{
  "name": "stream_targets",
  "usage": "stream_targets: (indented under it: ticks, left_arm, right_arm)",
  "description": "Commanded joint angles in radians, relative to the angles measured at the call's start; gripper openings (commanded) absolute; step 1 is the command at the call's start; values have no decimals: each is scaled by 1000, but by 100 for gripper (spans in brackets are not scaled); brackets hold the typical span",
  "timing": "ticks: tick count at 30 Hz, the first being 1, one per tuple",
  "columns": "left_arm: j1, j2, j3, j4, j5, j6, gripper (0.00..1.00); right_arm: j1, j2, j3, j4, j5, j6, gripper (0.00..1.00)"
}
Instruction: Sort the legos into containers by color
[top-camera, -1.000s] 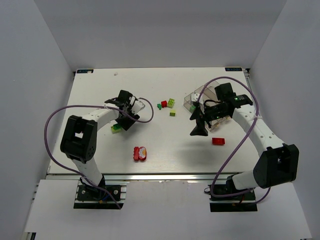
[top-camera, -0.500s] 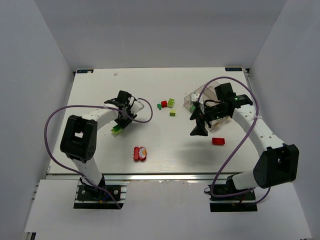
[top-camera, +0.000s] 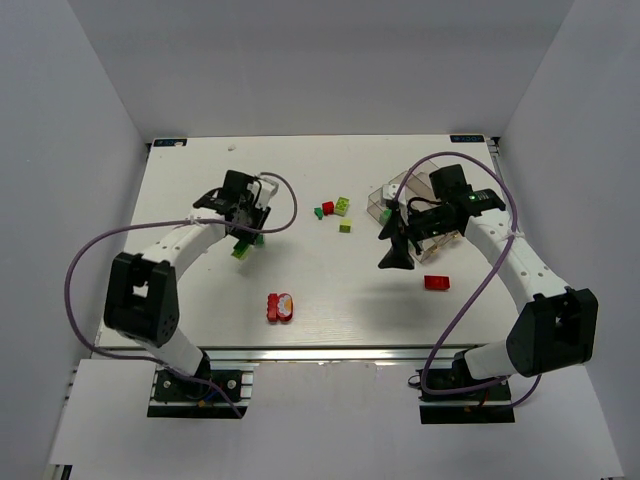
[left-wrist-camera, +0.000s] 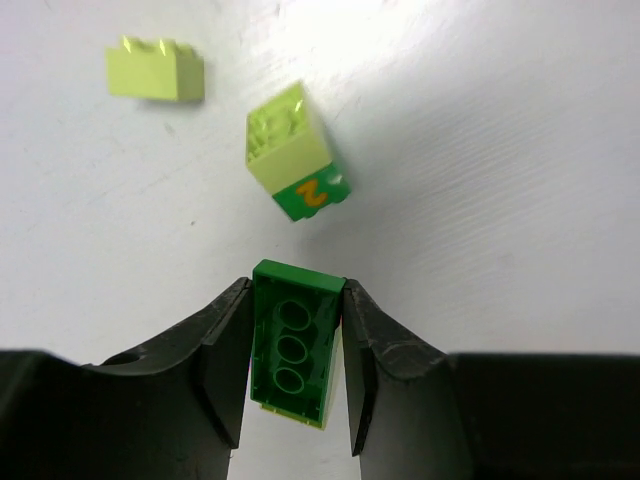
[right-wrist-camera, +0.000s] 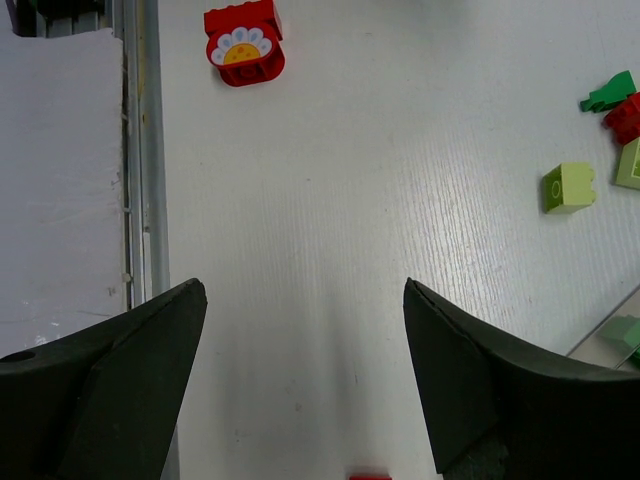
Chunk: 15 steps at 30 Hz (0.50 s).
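The left pincer (left-wrist-camera: 296, 292) was clamped on the long sides of a dark green brick (left-wrist-camera: 293, 350), well to the left of the clear tray (top-camera: 392, 186), with the brick's hollow underside facing the wrist camera. Between that brick and the tray, on the white surface (top-camera: 330, 270), lay a pale yellow-green brick (left-wrist-camera: 155, 72) and a pale brick joined to a green piece marked with an orange 2 (left-wrist-camera: 297, 150). The right pincer (right-wrist-camera: 300, 380) stood wide and held nothing, just in front of the tray. A red brick (top-camera: 436, 282) lay nearer the arms than the tray. A red flower-printed brick (right-wrist-camera: 243, 45) lay far to the tray's left and nearer the arms.
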Motion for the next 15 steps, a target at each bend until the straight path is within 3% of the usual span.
stream_targets:
  ticks: [1, 5, 10, 15]
  left_arm:
    - [4, -132, 52, 69, 114, -195, 0]
    - [4, -250, 26, 154, 237, -353, 0]
    - [4, -353, -37, 354, 366, -586, 0]
    - [4, -396, -122, 553, 457, -808, 0]
  right_arm:
    - [14, -25, 35, 47, -27, 57, 84]
    - [72, -15, 39, 112, 0, 163, 75]
    - [108, 14, 56, 315, -45, 554, 60]
    - [122, 58, 104, 481, -86, 934, 64]
